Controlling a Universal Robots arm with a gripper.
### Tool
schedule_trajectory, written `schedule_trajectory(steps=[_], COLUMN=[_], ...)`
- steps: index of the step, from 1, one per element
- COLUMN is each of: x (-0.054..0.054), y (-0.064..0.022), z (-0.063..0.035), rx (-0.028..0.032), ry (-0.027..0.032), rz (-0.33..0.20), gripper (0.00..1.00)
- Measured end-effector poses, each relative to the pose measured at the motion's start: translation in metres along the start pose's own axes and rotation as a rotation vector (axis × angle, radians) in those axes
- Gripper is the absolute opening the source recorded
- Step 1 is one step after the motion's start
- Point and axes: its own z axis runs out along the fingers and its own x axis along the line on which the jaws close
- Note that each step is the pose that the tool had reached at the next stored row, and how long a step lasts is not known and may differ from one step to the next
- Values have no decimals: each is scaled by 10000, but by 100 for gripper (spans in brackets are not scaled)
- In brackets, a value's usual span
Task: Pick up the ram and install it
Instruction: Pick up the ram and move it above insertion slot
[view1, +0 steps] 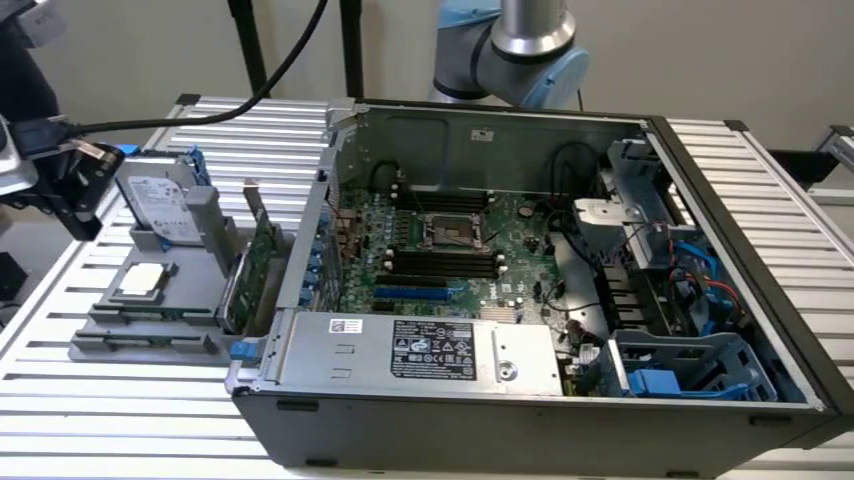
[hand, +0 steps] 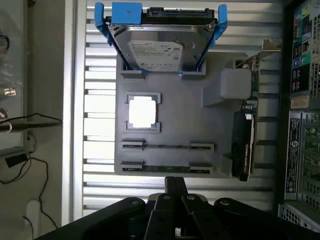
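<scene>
On the grey holder, two ram sticks, one hard drive

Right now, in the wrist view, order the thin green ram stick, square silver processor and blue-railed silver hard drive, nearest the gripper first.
1. The thin green ram stick, in the grey tray's end slot beside the gripper.
2. The square silver processor, mid-tray.
3. The blue-railed silver hard drive, tray's far end.

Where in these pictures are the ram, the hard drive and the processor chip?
ram (hand: 167, 169): wrist view, middle of the thin stick.
hard drive (hand: 162, 50): wrist view, on its white label.
processor chip (hand: 143, 111): wrist view, centre of its bright top.
</scene>
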Motion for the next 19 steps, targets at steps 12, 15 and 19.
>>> schedule_trajectory(steps=[12,15,19], x=[-1,-1,-2], y=[-6,-7,-10], z=[125,157,199], rx=[16,20,26], ry=[98,124,158], rz=[-2178,-2728,-3463], gripper=[0,0,0])
